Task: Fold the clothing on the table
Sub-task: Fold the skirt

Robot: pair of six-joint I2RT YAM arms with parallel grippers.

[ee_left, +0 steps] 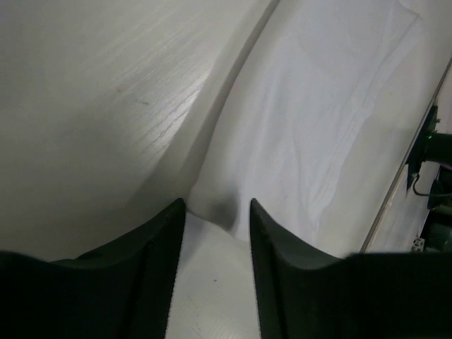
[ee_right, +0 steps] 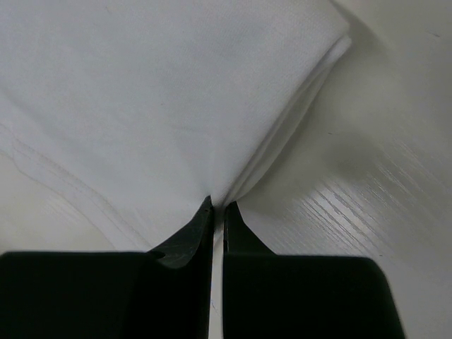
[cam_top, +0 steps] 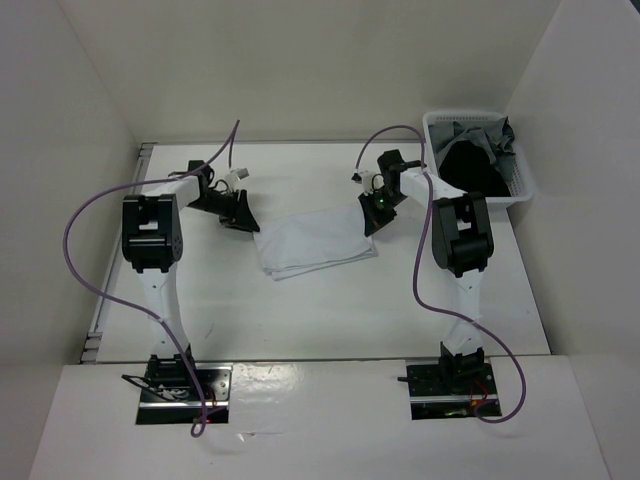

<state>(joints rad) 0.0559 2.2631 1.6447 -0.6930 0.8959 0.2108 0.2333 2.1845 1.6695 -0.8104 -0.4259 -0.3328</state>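
The left pincer point(ee_left: 217, 208) is spread, its two dark fingers point(ee_left: 152, 254) set apart with bare bench showing between them. Its tips sit right at the near edge of the white clothing point(ee_left: 318, 127), where the cloth forms a small shadowed dip. Whether the tips touch the cloth cannot be told.

The right pincer point(ee_right: 217, 206) is pressed together and pinches the edge of the clothing. The fabric gathers into a point between its tips. From this wrist view, the cloth fans away from the pinch in flat stacked layers, with a folded corner at the upper right.

Seen from above, the clothing lies near the middle of the white bench point(cam_top: 330, 310) as a wrinkled, roughly rectangular folded bundle, slanting from lower left to upper right. The left pincer is at its left end and the right pincer at its right end, each arm reaching in from its own side. Purple cables point(cam_top: 75, 225) loop along both arms.

At the far right corner of the bench stands a white plastic basket point(cam_top: 522, 185). It holds a black garment point(cam_top: 475, 168) with a grey garment point(cam_top: 478, 130) behind it. The basket is well apart from the clothing. A thin metal rail point(cam_top: 100, 320) runs along the left edge of the bench.
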